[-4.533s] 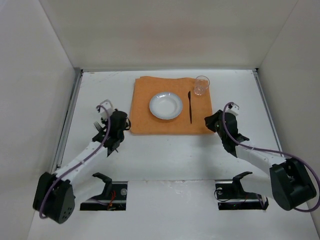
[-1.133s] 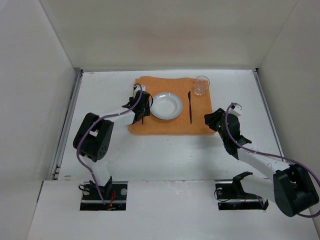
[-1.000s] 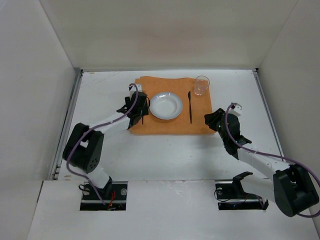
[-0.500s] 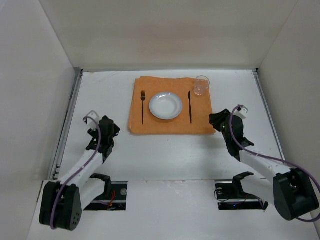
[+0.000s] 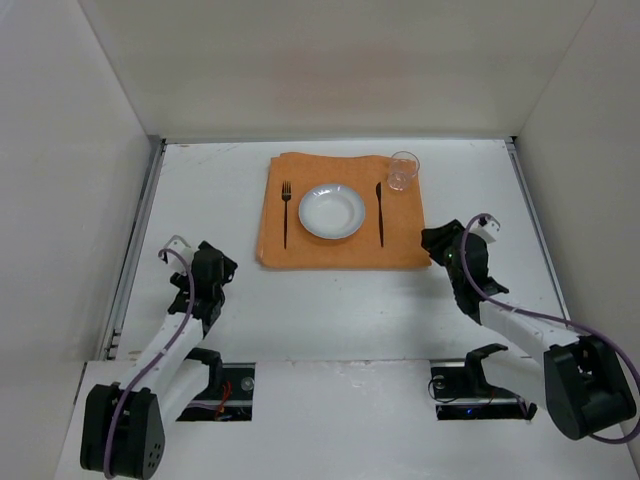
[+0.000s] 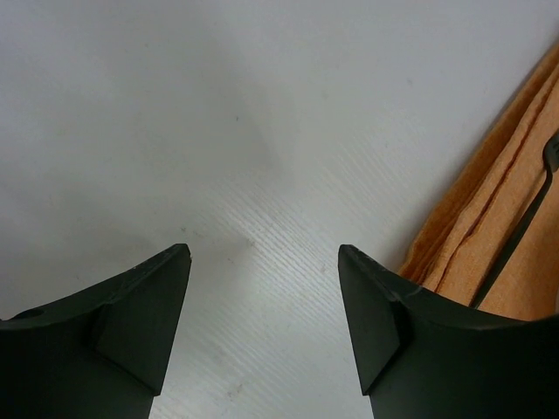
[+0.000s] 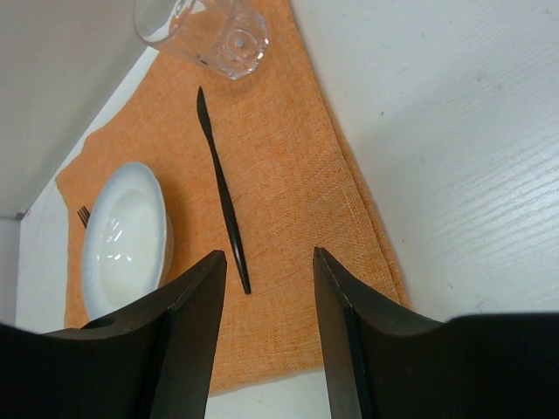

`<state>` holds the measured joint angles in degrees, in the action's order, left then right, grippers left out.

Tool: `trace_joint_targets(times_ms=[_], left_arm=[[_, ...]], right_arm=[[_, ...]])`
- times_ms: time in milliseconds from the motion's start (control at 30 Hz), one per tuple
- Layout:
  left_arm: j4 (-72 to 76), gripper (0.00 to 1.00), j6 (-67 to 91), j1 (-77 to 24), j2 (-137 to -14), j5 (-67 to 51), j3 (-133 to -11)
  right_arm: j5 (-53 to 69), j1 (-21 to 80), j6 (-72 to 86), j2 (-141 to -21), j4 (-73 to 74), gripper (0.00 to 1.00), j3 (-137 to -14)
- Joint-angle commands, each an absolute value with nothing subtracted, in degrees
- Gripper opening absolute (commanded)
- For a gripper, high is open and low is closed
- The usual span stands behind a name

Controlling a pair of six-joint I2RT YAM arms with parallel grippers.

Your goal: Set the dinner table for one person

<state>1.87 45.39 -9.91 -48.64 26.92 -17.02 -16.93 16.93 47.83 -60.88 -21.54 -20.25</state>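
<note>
The white desk [image 5: 340,310] is seen filling the floor of the white-walled enclosure, with both arm bases bolted at its near edge. An orange mat [image 5: 340,252] is laid toward its far middle, and on it a white plate [image 5: 332,211] is centred, with a black fork [image 5: 286,212] lying to its left, a black knife [image 5: 380,214] to its right, and a clear glass [image 5: 403,171] standing upright at the mat's far right corner. The place setting is judged to be essentially complete. The left end effector [image 6: 262,253] is held low over bare desk, near the mat's near left corner, its jaws spread wide with nothing between them. The right end effector [image 7: 269,255] is likewise parted and empty, just beside the mat's near right corner and aimed at the knife. Trouble from here would most likely be caused by the arms themselves: should either be swung or lowered carelessly, a mat corner could be caught and dragged, and the cutlery skewed out of line. The glass, placed so close to the mat's edge, could be tipped if the cloth were pulled under it. A needless reach by the right arm could also nudge the knife.
</note>
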Motion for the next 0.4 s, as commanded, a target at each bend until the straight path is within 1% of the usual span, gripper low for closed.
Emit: trace_joint_targets(times_ms=[0,167,233,300,367], left_arm=[[2.90,0.67,46.32,-10.85,-49.31,26.54,-19.42],[4.48,0.67,46.41,-12.26,-50.71,26.37,-19.16],[4.66,0.67,46.23,-12.96,-50.80,26.37,-19.25],[4.92,0.64,46.06,-13.57,-51.76,26.81,-19.25],[5.01,0.65,46.06,-13.49,-53.43,26.63,-20.12]], right_arm=[[-16.36,16.92,47.99,-62.22,-25.31,0.51,-21.62],[-15.38,17.18,47.72,-63.10,-25.75,0.51,-21.88],[-14.42,17.18,47.90,-63.46,-25.84,0.51,-22.06],[-14.59,17.27,47.55,-63.28,-25.84,0.51,-22.15],[-15.20,17.27,47.55,-63.19,-25.84,0.51,-22.06]])
